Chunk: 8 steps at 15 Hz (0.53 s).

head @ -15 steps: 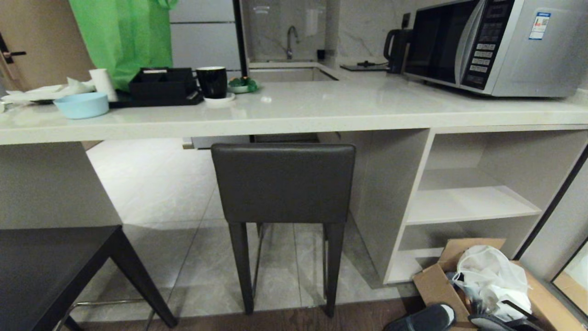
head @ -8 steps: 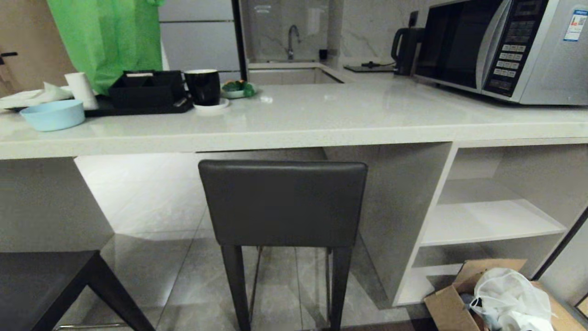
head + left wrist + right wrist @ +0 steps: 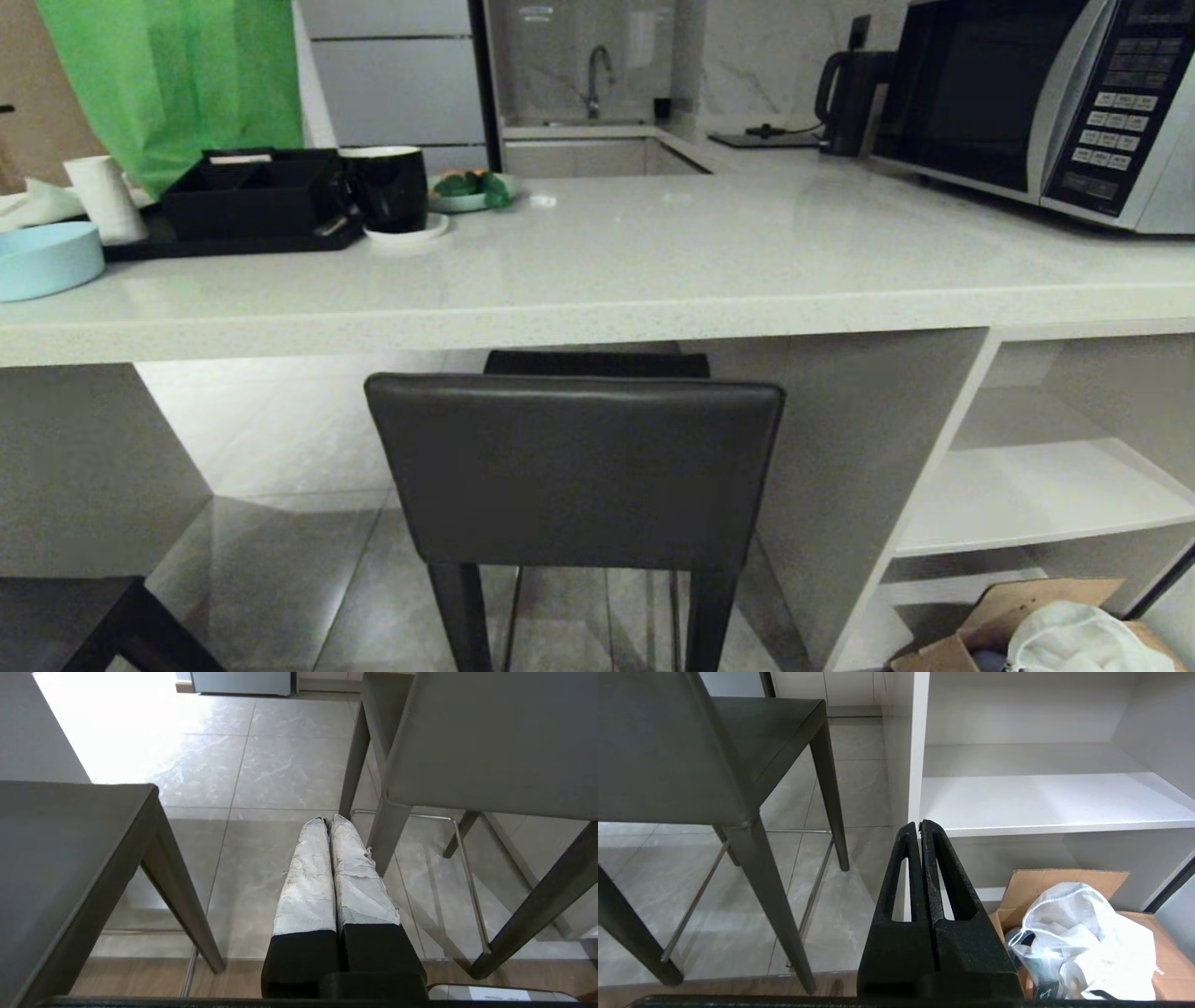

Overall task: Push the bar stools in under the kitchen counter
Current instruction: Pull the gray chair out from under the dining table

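Observation:
One bar stool [image 3: 574,467] stands straight ahead, its dark backrest just below the front edge of the kitchen counter [image 3: 653,317] and its seat partly under the slab. A second bar stool [image 3: 65,621] shows only as a dark corner at the lower left, out from the counter. Neither gripper appears in the head view. My left gripper [image 3: 327,820] is shut and empty, low between the two stools, with one seat [image 3: 60,858] on one side and the other backrest [image 3: 490,742] opposite. My right gripper [image 3: 920,825] is shut and empty, between the stool [image 3: 658,746] and the shelf unit [image 3: 1041,793].
On the counter stand a microwave [image 3: 1046,103], a kettle [image 3: 845,98], a black tray [image 3: 247,201], a mug [image 3: 387,187], a blue bowl [image 3: 42,261] and a green bag [image 3: 177,75]. A cardboard box [image 3: 1055,635] with a white bag sits on the floor by the open shelves [image 3: 1046,495].
The whole head view has closed in on the counter and the middle stool, which now fills more of the picture. The left stool has slid almost out of view.

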Tool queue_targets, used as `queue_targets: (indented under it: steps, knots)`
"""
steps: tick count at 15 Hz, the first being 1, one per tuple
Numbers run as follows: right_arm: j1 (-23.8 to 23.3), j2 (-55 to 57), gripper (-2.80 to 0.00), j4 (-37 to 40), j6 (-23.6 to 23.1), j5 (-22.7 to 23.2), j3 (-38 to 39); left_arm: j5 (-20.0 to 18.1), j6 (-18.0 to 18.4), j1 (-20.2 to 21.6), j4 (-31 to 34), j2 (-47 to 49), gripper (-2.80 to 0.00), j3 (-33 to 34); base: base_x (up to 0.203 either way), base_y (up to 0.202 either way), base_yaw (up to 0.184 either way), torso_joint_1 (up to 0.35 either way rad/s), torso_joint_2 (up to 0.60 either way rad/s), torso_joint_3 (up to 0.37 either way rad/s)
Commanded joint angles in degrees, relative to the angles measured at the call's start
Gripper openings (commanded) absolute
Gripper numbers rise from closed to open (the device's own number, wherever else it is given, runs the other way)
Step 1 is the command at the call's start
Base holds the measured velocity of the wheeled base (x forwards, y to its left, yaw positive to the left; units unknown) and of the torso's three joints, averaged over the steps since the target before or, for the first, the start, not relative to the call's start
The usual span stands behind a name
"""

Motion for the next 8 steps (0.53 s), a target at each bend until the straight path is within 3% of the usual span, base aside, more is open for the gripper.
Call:
queue_targets:
  steps: [1, 8]
  knots:
    - [-0.07, 0.07, -2.80, -0.01, -0.04, 0.04, 0.01, 0.02, -0.05, 0.04, 0.07, 0.07, -2.80, -0.01, 0.000, 0.000, 0.000, 0.000, 0.00, 0.000]
    - [0.01, 0.07, -2.80, -0.01, -0.04, -0.04, 0.01, 0.02, -0.05, 0.04, 0.07, 0.07, -2.80, -0.01, 0.000, 0.000, 0.000, 0.000, 0.00, 0.000]
